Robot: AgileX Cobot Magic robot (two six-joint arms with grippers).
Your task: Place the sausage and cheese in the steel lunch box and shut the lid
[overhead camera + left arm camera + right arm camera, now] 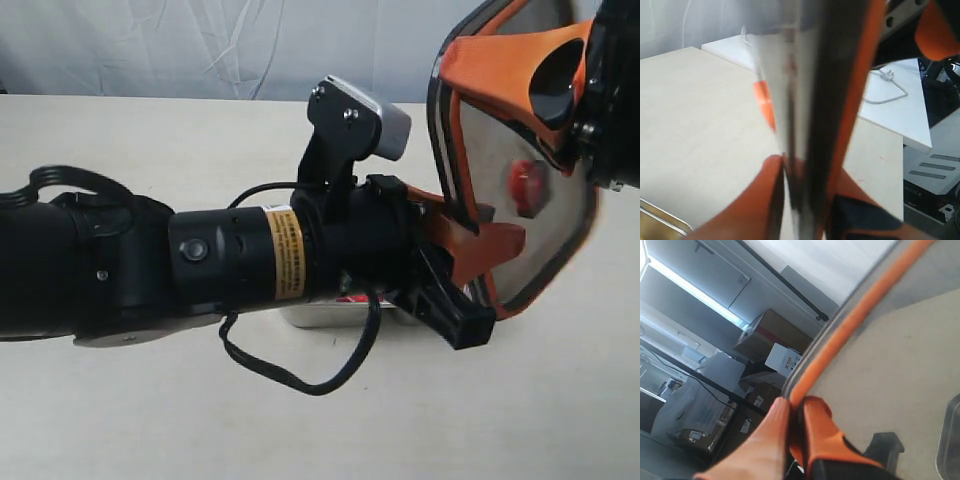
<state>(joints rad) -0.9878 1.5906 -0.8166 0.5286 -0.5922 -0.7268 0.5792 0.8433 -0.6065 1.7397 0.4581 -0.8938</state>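
Observation:
The lid hangs tilted on edge above the table, with its orange seal and orange valve tab showing. My left gripper is closing on its lower left rim. My right gripper is shut on its upper rim. In the left wrist view the lid runs edge-on between the fingers of the left gripper. In the right wrist view the right gripper pinches the lid's orange seal. The steel lunch box lies under my left arm, mostly hidden. A red sliver in it may be the sausage. The cheese is hidden.
My left arm stretches across the pale table from the left, with a black cable looping below it. A corner of the steel box shows in the left wrist view, and its edge in the right wrist view.

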